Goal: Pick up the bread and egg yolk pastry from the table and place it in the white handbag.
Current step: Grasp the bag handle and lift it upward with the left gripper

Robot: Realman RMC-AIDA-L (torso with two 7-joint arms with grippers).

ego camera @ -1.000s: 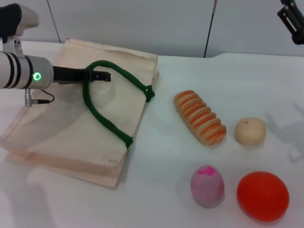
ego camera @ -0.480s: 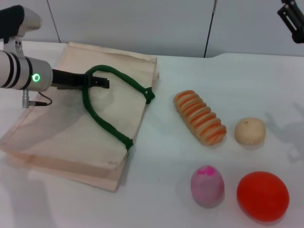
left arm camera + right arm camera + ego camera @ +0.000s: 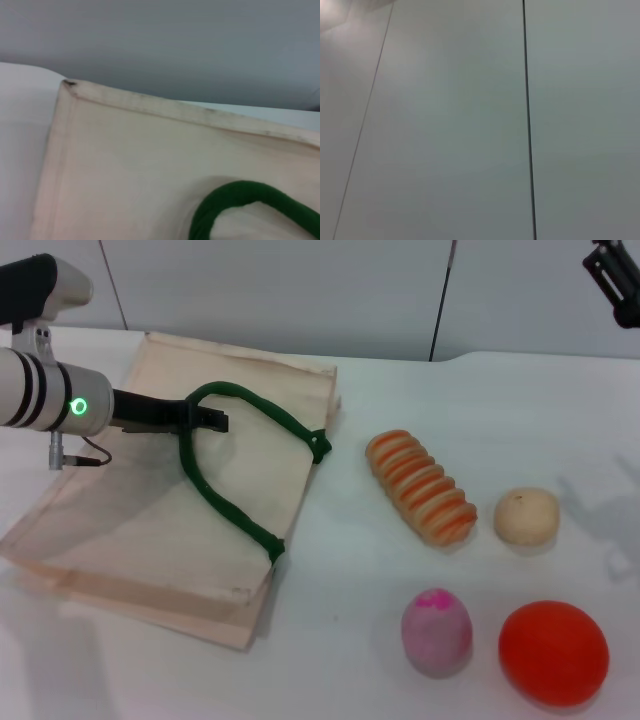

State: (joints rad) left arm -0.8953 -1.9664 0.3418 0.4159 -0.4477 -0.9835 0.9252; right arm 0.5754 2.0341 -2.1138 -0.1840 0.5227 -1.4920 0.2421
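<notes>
Right, bread [image 3: 420,487] and egg yolk pastry [image 3: 527,516] both sit on the table [image 3: 500,400], untouched, pastry just beside the loaf's near end. White handbag [image 3: 170,495] lies flat well to their left, not opened up. Left gripper [image 3: 200,418] is over the bag, pinched shut on the green handle [image 3: 235,505] near the top of its loop. Right gripper [image 3: 615,275] is parked high at the far right edge; can't tell its finger state. Pink-topped egg [image 3: 436,631] and orange-red ball [image 3: 553,651] are near the targets. Risks, my guess: rope handle slips from the pinch, so the bag mouth doesn't open; or the right arm grabs a decoy instead of the pastry.
</notes>
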